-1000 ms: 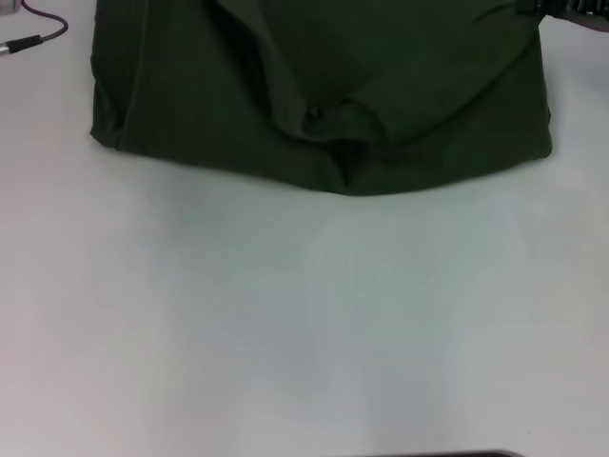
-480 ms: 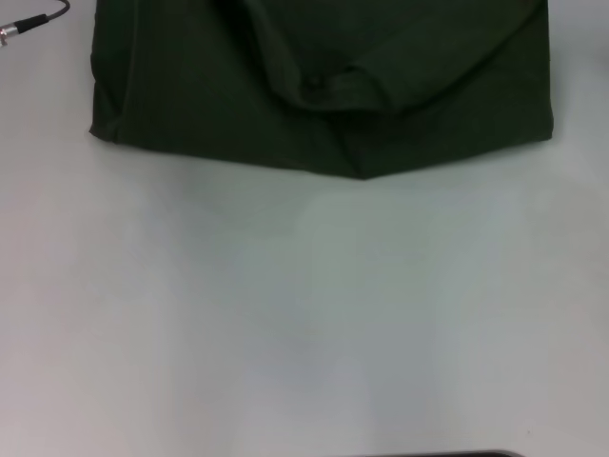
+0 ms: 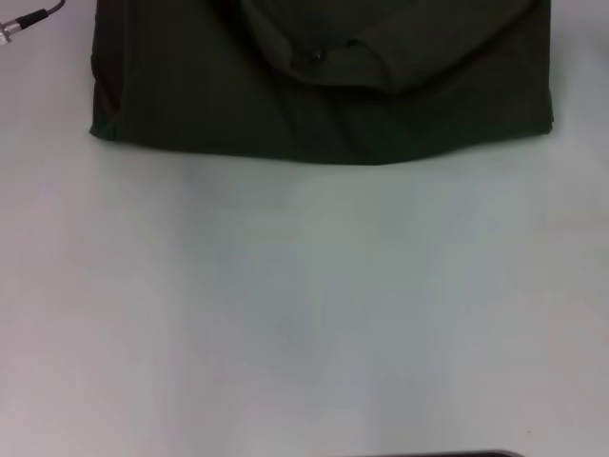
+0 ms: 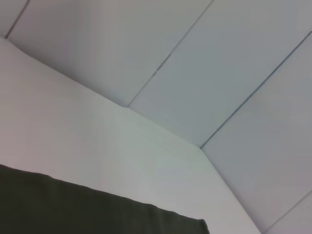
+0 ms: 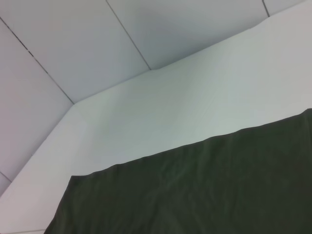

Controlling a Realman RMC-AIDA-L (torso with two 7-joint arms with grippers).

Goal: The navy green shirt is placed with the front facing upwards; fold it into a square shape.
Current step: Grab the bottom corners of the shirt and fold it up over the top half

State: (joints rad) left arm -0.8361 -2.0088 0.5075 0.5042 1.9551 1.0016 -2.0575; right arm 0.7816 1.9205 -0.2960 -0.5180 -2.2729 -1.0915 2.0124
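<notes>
The navy green shirt lies folded at the far side of the white table in the head view, its near edge almost straight. A folded-over layer with a small dark spot curves across its top. The shirt's plain green cloth also fills the low part of the right wrist view and a strip of the left wrist view. Neither gripper shows in any view.
A black cable with a metal plug hangs from my left gripper at the far left, beside the shirt. A dark edge shows at the table's near side. White wall panels stand behind the table.
The shirt's near edge has pulled back from me and straightened; the point that hung at its middle is gone. The dark gripper part at the far right, seen a second ago, has left the view.
</notes>
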